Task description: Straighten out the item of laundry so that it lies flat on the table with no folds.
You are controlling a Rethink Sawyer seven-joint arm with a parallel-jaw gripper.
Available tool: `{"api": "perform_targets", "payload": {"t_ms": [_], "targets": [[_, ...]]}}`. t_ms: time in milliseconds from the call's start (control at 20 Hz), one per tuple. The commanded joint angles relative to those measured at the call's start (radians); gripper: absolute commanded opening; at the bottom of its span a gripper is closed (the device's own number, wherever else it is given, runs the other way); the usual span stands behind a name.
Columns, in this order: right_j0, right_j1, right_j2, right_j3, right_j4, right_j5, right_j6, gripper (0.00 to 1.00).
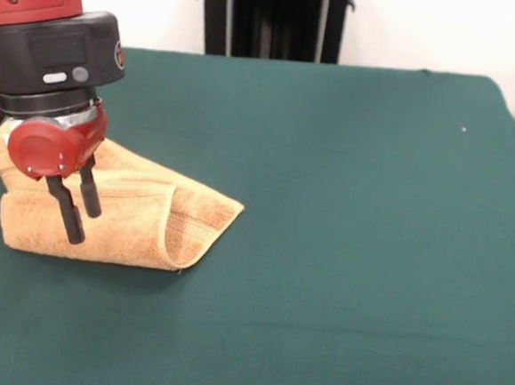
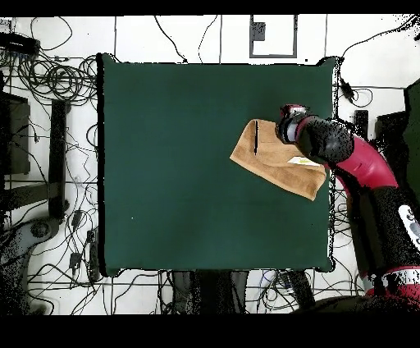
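The towel (image 1: 140,214) was seen lying folded on the table (image 1: 342,253), close to one side edge and far from the middle. In the front view it formed a thick bundle of at least two layers, with a rounded fold along the near edge and one corner sticking out towards the open cloth. From overhead the towel (image 2: 275,160) showed as a slanted, roughly four-sided shape beside the table (image 2: 189,164) edge, clearly smaller than a spread towel would be.

The gripper (image 1: 74,205) was held just over the bundle, its two black fingers (image 1: 65,209) opened almost fully, with nothing held between them. Whether the tips were touching the cloth could not be told.

The task was judged barely begun: no layer had been opened out, and the folds were all left to be undone. A free corner or hem would need to be taken and drawn towards the table's middle
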Motion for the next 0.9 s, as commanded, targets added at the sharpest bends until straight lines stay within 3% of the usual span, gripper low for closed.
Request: {"api": "perform_targets", "payload": {"t_ms": [50, 400, 900], "targets": [[-0.004, 0.104, 0.201, 0.135, 0.033, -0.010, -0.153, 1.00], [0.006, 0.086, 0.194, 0.118, 0.029, 0.145, -0.164, 1.00], [0.031, 0.076, 0.184, 0.110, 0.032, 0.179, -0.119, 1.00]]}}
